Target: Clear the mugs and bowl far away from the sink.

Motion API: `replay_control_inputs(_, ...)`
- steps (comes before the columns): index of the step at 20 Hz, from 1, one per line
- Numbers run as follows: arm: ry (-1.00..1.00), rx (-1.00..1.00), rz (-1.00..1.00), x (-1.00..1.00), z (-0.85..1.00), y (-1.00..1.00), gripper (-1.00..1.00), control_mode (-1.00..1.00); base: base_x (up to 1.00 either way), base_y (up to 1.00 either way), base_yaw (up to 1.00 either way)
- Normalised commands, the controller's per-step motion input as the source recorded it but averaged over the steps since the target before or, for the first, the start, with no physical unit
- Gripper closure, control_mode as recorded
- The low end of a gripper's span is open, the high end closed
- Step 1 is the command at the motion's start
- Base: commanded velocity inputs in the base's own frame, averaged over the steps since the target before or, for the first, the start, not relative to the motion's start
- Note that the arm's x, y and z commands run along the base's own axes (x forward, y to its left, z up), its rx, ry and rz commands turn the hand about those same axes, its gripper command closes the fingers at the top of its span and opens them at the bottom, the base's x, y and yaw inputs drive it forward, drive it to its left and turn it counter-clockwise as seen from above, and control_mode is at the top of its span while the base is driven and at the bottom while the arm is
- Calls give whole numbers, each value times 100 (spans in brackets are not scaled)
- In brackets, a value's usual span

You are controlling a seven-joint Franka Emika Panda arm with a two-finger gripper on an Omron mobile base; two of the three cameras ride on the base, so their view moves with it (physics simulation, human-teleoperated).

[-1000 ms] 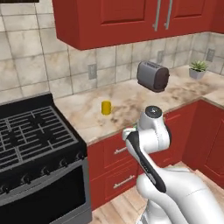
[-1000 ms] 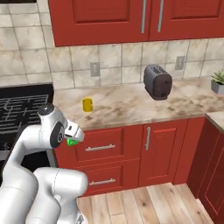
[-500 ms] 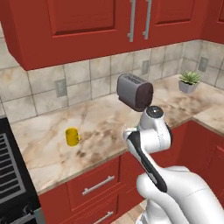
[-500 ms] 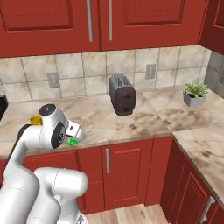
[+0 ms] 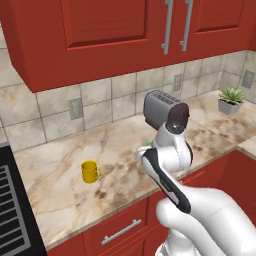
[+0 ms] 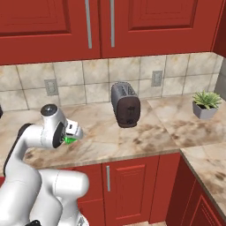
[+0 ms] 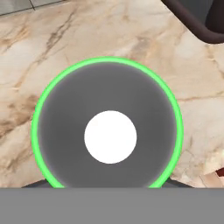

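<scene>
While the green bowl (image 7: 109, 83) sits clamped in the gripper (image 6: 73, 133), just left of the toaster (image 6: 126, 106), risks dropping it on the counter (image 6: 167, 128) if loosened.

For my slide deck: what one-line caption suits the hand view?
Looking straight down into the green bowl above the marble counter, toaster at the corner.

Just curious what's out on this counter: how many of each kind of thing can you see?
Mugs: 1, a yellow mug
Bowl: 1, a green bowl
Toaster: 1
Potted plant: 1
Total: 4
</scene>
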Motion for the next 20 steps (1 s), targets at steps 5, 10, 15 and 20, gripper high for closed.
replay_control_inputs(5,3,0,25,17,1,39,100,-100,0,0,0)
replay_control_inputs(10,1,-2,1,3,-4,4,100,-100,0,0,0)
replay_control_inputs(15,7,-10,0,26,-35,29,100,-100,0,0,0)
replay_control_inputs(20,5,-9,0,45,-33,40,100,-100,0,0,0)
